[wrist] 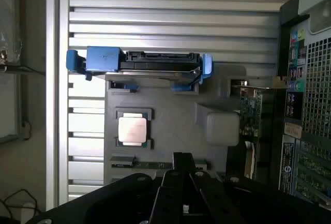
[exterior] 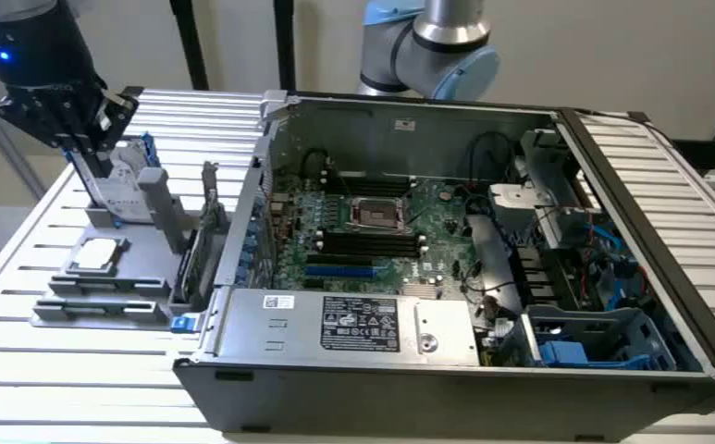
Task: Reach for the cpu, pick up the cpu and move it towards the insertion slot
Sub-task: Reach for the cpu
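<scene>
The cpu is a small square chip with a silvery-white top, lying flat in a recess of the grey fixture on the exterior view's left. My gripper hangs above the far end of that fixture, beside the upright hard drive, well above the cpu and holding nothing. Its dark fingers meet at one tip, so it looks shut. The insertion slot is a square socket with a shiny frame and dark centre, on the motherboard inside the open computer case.
The open case fills the middle and the exterior view's right, with its wall between fixture and motherboard. An upright card and a grey block stand on the fixture. Everything rests on a slatted metal table.
</scene>
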You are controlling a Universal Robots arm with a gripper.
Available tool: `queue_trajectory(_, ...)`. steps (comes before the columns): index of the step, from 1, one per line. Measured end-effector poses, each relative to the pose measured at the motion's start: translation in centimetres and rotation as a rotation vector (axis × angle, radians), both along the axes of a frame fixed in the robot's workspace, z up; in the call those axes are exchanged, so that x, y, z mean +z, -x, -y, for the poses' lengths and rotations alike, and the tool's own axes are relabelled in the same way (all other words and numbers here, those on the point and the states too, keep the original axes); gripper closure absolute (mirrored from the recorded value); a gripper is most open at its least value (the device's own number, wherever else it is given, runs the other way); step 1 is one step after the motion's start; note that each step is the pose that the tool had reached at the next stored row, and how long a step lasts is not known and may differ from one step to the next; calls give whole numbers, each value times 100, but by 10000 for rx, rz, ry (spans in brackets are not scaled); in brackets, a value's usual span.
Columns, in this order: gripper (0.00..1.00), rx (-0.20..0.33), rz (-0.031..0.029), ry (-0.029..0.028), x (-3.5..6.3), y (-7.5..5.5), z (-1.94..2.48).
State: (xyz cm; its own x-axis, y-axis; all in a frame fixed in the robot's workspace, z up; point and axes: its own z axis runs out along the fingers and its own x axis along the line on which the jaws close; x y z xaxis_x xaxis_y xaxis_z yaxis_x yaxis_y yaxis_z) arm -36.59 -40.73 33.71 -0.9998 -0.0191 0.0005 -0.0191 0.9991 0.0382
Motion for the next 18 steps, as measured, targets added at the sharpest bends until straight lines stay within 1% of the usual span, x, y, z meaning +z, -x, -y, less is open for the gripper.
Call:
queue_trajectory(11, 89, 0, -1, 1, 1, 9, 0)
queue_trajectory(13, 89, -1, 15, -1, -2, 87, -1)
queue_trajectory(18, 89, -4, 22, 1, -14, 316, -24)
